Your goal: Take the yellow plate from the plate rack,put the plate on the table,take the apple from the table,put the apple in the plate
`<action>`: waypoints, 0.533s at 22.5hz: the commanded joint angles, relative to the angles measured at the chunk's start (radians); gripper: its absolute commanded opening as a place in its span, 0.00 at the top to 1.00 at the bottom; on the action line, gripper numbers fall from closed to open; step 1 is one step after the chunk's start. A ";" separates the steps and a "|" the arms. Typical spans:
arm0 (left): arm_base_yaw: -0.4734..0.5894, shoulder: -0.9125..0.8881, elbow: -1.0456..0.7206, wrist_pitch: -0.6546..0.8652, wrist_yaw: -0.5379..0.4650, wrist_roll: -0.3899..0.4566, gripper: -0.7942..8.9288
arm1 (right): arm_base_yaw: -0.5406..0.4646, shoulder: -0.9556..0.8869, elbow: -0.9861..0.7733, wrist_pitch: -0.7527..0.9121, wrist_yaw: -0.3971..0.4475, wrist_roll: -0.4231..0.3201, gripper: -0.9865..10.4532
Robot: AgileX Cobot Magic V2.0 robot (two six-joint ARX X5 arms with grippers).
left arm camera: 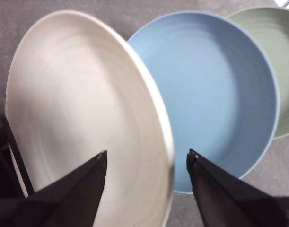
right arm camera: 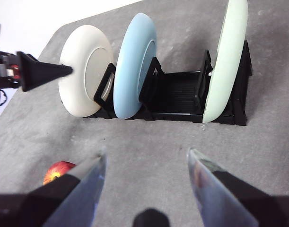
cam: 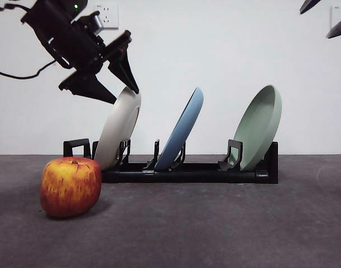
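— Front view: where's my left claw (cam: 124, 90)?

— At eleven o'clock of the rack (cam: 187, 170), jaws spread wide astride the top rim of the yellow plate (cam: 117, 131), not closed on it. That plate leans in the rack's end slot, the blue plate (cam: 182, 129) next, the green plate (cam: 260, 125) last.

— And the apple (cam: 70, 186)?

— On the table (cam: 215, 223), at seven o'clock of the rack, near me. My right claw (right arm camera: 146, 158) hangs wide, holding nothing.
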 commanded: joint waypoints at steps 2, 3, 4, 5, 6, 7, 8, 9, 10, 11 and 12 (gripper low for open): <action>-0.011 0.005 0.000 0.048 -0.020 0.021 0.71 | 0.003 0.002 0.003 0.006 0.003 -0.009 0.67; -0.012 0.005 0.000 0.057 -0.018 0.021 0.80 | 0.003 0.002 0.003 0.006 0.003 -0.009 0.67; -0.012 0.005 0.000 0.057 -0.019 0.022 0.87 | 0.003 0.002 0.003 0.006 0.003 -0.008 0.67; -0.012 0.005 0.000 0.057 -0.017 0.025 0.93 | 0.003 0.002 0.003 0.006 0.003 -0.008 0.67; -0.013 0.003 0.000 0.056 -0.017 0.029 0.93 | 0.003 0.002 0.003 0.006 0.006 -0.008 0.67; -0.014 0.002 0.000 0.056 -0.014 0.029 0.93 | 0.003 0.002 0.003 0.006 0.006 -0.008 0.67; -0.016 -0.006 0.000 0.053 -0.015 0.029 0.93 | 0.003 0.002 0.003 0.006 0.006 -0.008 0.67; -0.018 -0.015 0.000 0.052 -0.013 0.029 0.93 | 0.003 0.002 0.003 0.006 0.006 -0.008 0.67; -0.019 -0.032 0.000 0.049 -0.013 0.034 0.93 | 0.003 0.002 0.003 0.006 0.006 -0.008 0.67; -0.026 -0.050 0.000 0.048 -0.011 0.045 0.93 | 0.003 0.002 0.003 0.006 0.006 -0.008 0.67; -0.034 -0.073 0.004 0.039 -0.006 0.048 0.93 | 0.003 0.002 0.003 0.007 0.006 -0.009 0.67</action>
